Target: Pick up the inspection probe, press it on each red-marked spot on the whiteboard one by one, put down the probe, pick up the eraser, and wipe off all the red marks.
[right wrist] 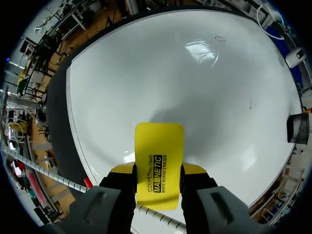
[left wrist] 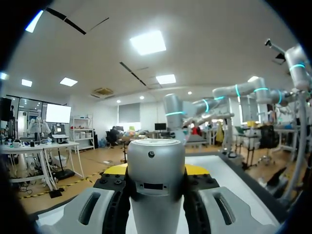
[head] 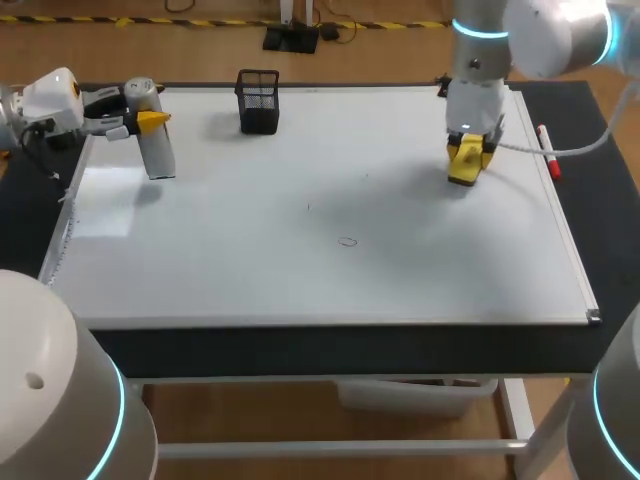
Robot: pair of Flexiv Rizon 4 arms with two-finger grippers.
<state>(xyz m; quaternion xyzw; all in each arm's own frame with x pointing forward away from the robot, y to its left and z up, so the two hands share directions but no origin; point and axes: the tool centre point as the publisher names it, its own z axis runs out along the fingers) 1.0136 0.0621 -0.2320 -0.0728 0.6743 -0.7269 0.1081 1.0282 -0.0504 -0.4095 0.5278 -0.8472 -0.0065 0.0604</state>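
A: Where's the probe (head: 158, 152)?
B: Clamped in our left gripper (head: 150, 122), both fingers (left wrist: 113, 192) tight on its barrel. It hangs tip-down over the board (head: 300, 280), at 10 o'clock from board centre. We can't tell if the tip touches.
A: And the eraser (head: 466, 162)?
B: Our right gripper (right wrist: 158, 169) is closed on it, one finger on each long side. It's at 2 o'clock from centre, near the board's right edge. Whether it touches the board, we can't tell.
A: Marks?
B: We see one small ring mark (head: 347, 241) at 5 o'clock from centre and a fainter tick (head: 308, 207) about dead centre. Colour isn't readable. Both are well apart from eraser and probe.
A: Anything else?
B: A black mesh cup (head: 259, 101) at 11 o'clock by the far edge. A marker (head: 546, 150) lies along the board's right edge, at 3 o'clock from the eraser.
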